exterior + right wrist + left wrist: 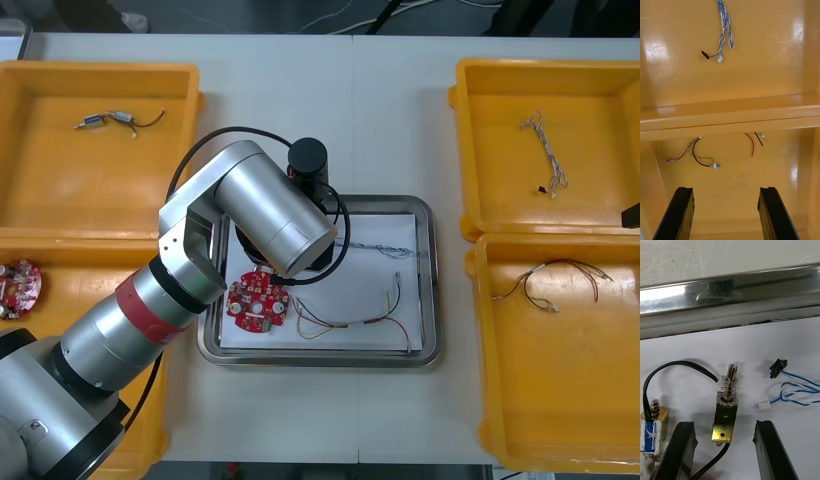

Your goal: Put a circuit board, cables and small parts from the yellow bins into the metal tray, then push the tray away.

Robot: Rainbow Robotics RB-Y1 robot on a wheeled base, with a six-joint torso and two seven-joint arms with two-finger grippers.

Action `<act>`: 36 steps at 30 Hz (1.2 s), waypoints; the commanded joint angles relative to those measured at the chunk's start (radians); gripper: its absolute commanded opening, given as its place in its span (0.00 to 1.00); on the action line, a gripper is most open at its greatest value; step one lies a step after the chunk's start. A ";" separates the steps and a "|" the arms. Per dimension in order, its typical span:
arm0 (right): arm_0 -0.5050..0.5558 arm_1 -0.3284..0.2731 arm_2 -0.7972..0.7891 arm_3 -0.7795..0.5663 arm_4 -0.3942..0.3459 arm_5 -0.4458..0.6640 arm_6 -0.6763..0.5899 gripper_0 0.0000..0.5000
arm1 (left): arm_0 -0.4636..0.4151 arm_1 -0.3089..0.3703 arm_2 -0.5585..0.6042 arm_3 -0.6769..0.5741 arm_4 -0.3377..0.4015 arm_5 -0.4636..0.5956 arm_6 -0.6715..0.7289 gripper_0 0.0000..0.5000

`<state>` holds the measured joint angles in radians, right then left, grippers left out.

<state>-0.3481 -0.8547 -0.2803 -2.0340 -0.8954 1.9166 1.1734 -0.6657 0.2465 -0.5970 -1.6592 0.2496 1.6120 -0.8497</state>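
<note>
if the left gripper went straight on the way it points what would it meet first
Probably the small metal part with a spring lying on the metal tray, between the fingers of the open left gripper, though depth is unclear. The right gripper hangs open over a yellow bin.

**Silver Arm, Black Fingers**

The left arm is built of brushed silver cylinders, with a red band and a black ring around a lower segment. A black cable loops outside it, and a round black cap sits at the wrist. The left fingers and right fingers are flat matte-black bars with squared tips.
</note>
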 commanded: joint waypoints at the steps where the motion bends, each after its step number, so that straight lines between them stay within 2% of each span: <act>1: 0.011 -0.044 -0.034 -0.031 -0.007 0.003 -0.001 1.00 | -0.037 -0.032 -0.012 -0.037 -0.010 0.009 0.015 1.00; 10: 0.011 -0.044 -0.034 -0.031 -0.007 0.003 -0.001 1.00 | -0.037 -0.029 0.043 -0.146 0.028 0.126 0.015 1.00; 18: 0.011 -0.044 -0.034 -0.031 -0.007 0.003 -0.001 1.00 | -0.052 0.010 0.128 -0.248 0.112 0.223 0.006 1.00; 23: 0.011 -0.044 -0.034 -0.031 -0.007 0.003 -0.001 1.00 | -0.058 0.082 0.215 -0.344 0.195 0.305 -0.008 1.00; 27: 0.011 -0.044 -0.034 -0.031 -0.007 0.003 -0.001 1.00 | -0.058 0.149 0.267 -0.416 0.260 0.308 -0.012 1.00; 30: 0.011 -0.044 -0.034 -0.031 -0.007 0.003 -0.001 1.00 | -0.057 0.220 0.332 -0.462 0.342 0.308 -0.028 1.00; 36: 0.011 -0.044 -0.034 -0.031 -0.007 0.003 -0.001 1.00 | -0.049 0.346 0.414 -0.475 0.473 0.308 -0.048 1.00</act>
<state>-0.3473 -0.8551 -0.2804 -2.0343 -0.8958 1.9166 1.1734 -0.6786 0.4968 -0.2429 -2.0987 0.6677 1.9123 -0.8503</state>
